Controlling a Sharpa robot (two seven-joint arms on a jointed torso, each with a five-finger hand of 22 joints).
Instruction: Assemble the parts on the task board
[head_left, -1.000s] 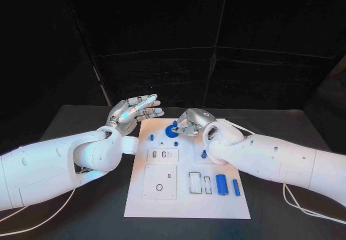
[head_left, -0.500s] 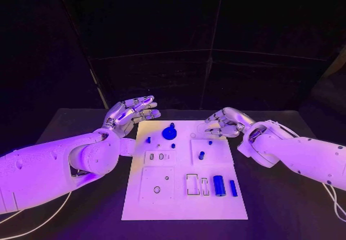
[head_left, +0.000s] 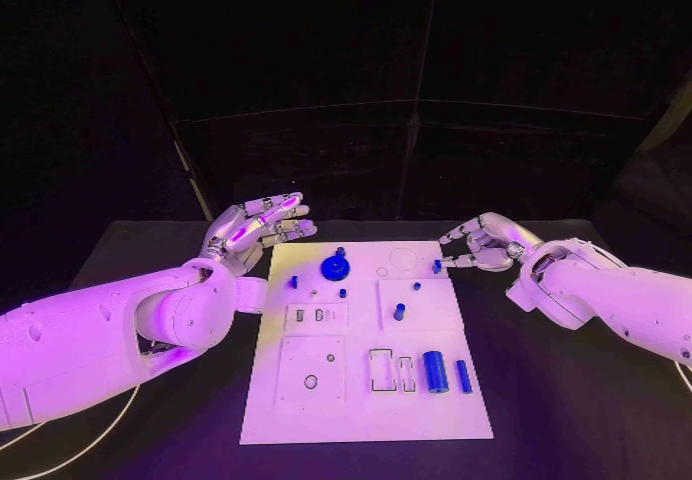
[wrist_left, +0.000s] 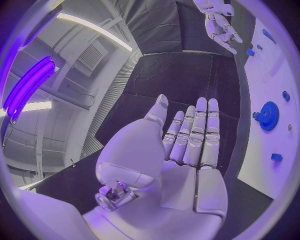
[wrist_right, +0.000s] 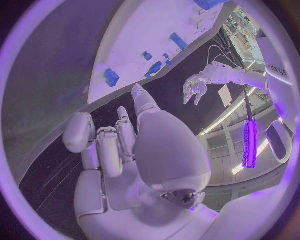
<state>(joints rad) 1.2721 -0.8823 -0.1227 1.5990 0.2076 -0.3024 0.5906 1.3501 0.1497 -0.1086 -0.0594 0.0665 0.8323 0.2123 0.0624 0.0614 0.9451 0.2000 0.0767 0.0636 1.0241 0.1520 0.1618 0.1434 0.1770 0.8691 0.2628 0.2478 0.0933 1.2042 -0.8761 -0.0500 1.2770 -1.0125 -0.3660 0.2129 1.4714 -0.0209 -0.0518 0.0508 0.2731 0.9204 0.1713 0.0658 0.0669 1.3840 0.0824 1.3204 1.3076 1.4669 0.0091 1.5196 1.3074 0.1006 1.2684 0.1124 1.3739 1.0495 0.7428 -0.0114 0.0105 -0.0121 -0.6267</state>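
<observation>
The white task board (head_left: 361, 400) lies in the middle of the black table. A blue gear (head_left: 335, 267) sits near the board's far edge, also seen as gear (wrist_left: 269, 116) and gear (wrist_right: 154, 69). Small blue pieces (head_left: 400, 312) are scattered around it, and two blue cylinders (head_left: 436, 371) lie at the near right. My left hand (head_left: 257, 228) hovers beyond the board's far left corner, palm flat and fingers straight, holding nothing; hand (wrist_left: 187, 150). My right hand (head_left: 483, 245) hangs at the board's far right edge, fingers loosely bent and apart, nothing in them; hand (wrist_right: 125, 145). A small blue piece (head_left: 436, 266) lies just beside its fingertips.
Rectangular cut-outs (head_left: 384, 369) and two raised white plates (head_left: 317, 372) mark the board's near half. Black table (head_left: 577, 400) stretches on both sides of the board. A white cable (head_left: 72, 440) trails at the near left.
My right hand has left the blue gear and drawn back rightward to the board's far right edge; the gear stays on the board. The left hand has hardly moved.
</observation>
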